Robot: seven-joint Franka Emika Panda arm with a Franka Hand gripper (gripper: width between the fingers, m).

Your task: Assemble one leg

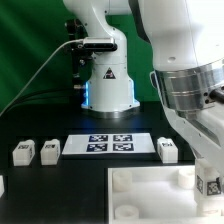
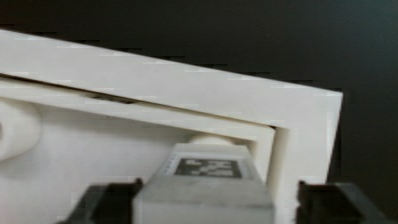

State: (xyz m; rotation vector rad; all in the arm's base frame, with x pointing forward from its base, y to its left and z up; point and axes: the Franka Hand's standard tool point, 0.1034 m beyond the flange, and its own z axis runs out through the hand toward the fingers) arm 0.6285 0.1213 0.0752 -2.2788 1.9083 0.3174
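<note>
The leg is seen between the fingers of the gripper, at a corner of the large white square piece, near the counter's front edge at the exterior view's right. It is merely flanked, not clamped. If it is pressed down tilted or off-centre, it may be jammed, or the square piece may be pushed across the counter.
</note>
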